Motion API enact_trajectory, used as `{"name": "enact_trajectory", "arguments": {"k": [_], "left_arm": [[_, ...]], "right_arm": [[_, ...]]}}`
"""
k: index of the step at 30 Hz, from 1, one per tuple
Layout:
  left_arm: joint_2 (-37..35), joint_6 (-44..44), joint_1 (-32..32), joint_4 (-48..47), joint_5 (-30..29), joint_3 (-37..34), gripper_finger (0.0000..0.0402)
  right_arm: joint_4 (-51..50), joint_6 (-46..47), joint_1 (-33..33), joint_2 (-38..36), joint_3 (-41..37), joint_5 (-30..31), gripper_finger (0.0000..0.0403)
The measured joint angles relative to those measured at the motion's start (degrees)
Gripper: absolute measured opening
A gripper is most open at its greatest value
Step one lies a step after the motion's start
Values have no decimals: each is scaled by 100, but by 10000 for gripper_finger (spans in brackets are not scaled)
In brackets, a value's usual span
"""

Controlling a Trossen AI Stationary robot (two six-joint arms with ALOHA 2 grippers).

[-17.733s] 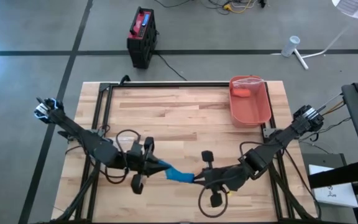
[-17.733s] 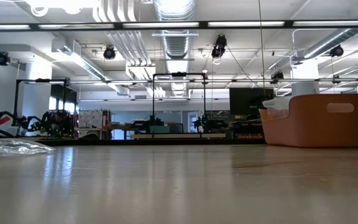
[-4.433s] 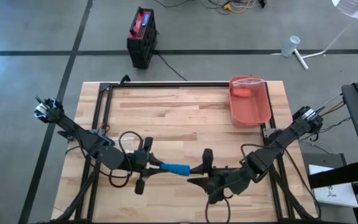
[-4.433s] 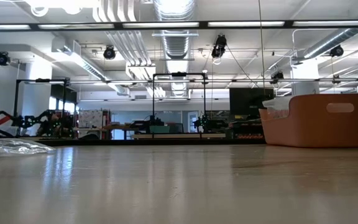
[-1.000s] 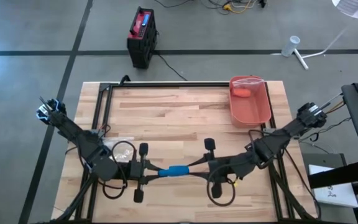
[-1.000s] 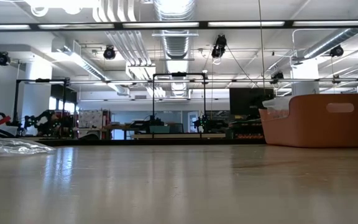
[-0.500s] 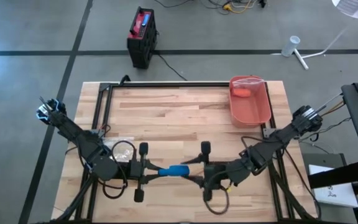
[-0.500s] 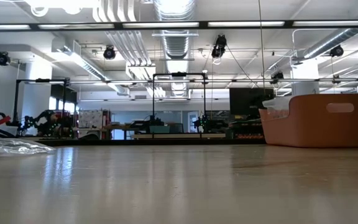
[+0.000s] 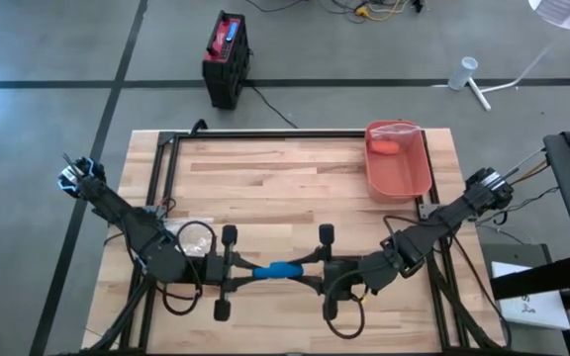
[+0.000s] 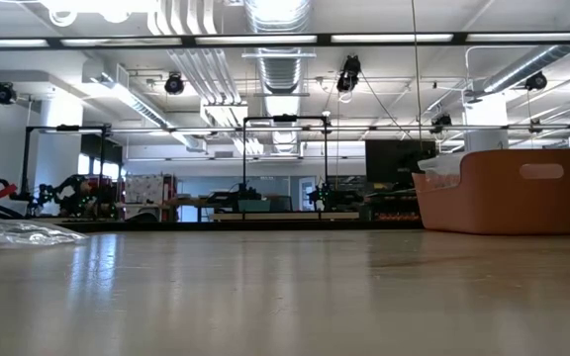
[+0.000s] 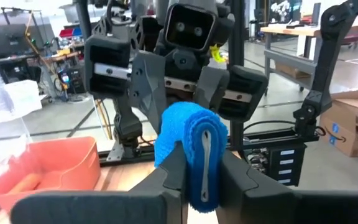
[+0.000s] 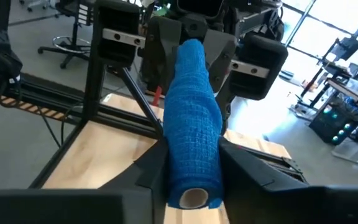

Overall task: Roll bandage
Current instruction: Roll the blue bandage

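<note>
No text, label or number can be read.

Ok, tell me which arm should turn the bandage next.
Probably the right gripper: its jaws close around the blue bandage roll. The left gripper pinches the flat end, serving as anchor.

Bright, even light — tabletop glare.

Two dark jointed arms, looped black cables, flat black fingers (image 12: 253, 177).
</note>
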Motion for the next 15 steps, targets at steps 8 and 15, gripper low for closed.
{"name": "enact_trajectory", "arguments": {"k": [8, 15], "left_arm": [[-43, 577, -7, 72, 38, 0, 93], [31, 695, 48, 167, 41, -16, 180]], "right_arm": [[-84, 362, -1, -59, 100, -212, 30], [106, 844, 111, -563, 140, -331, 26]]}}
